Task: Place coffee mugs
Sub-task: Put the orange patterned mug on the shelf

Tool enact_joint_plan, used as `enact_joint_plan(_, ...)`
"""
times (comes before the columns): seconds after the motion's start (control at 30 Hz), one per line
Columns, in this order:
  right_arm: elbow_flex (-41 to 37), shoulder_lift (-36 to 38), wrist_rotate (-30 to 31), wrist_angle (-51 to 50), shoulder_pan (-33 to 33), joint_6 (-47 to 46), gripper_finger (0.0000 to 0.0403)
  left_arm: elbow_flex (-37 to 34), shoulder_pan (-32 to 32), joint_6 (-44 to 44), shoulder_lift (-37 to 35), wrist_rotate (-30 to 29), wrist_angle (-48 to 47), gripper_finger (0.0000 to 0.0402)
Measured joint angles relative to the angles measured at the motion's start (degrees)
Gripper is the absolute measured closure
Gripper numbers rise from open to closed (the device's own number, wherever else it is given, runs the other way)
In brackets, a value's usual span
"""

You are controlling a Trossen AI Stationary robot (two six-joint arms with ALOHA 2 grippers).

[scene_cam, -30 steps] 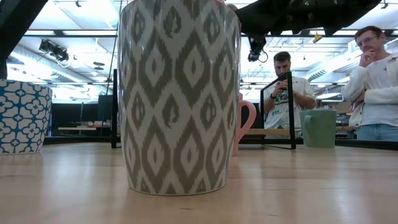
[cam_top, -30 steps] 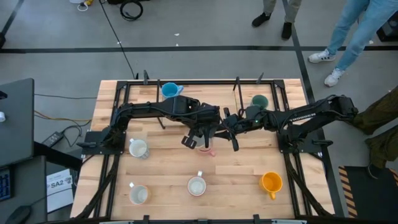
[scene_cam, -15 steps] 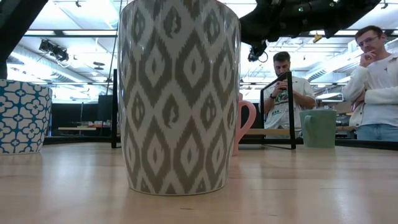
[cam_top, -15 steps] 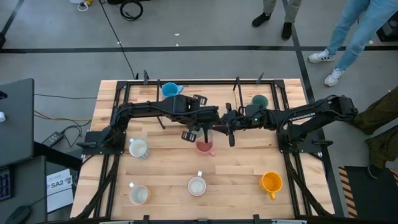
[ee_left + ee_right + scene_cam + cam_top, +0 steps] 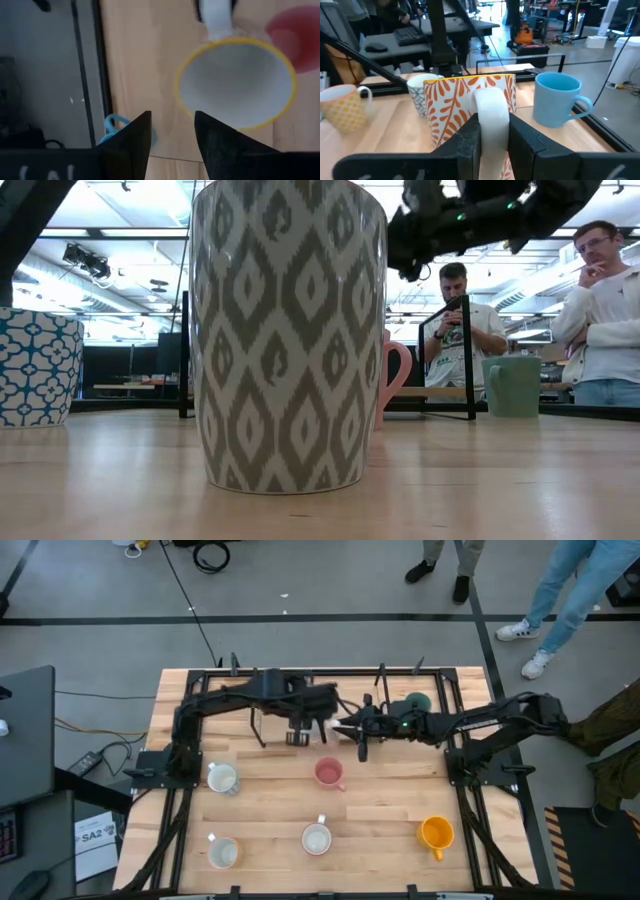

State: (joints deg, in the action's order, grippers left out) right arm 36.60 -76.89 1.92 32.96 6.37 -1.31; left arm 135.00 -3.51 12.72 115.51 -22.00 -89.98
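Observation:
My right gripper is shut on a white mug with orange leaves, which hangs over the table's middle toward the far side. That mug's yellow rim shows from above in the left wrist view. My left gripper hangs open just left of it and holds nothing. A pink mug stands on its base nearer the table's middle. The other coffee mugs on the table are green, orange, blue and three pale ones. My right gripper pinches the mug's white handle between its two fingers. The fingers reach in nearly level from the table's right side. The mug stays upright with its mouth up, lifted clear of the table.
Black frame rails run round the far and side edges. A large grey-patterned mug fills the low view, with a blue-patterned one beside it. People stand beyond the far right corner. Bare wood lies right of the pink mug.
My left gripper has risen from over the pink mug and drawn back toward the far left, turning as it went; the pink mug stays put and now shows uncovered. My right gripper, with its mug, has moved a little toward the far edge.

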Motion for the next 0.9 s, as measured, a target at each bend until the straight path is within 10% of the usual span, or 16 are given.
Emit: enact_joint_plan(0.9,0.07,-13.1,1.55,19.52,5.46,0.24,0.0378,-0.52,-5.91,-12.19,-11.7,5.99,-0.05,0.0246)
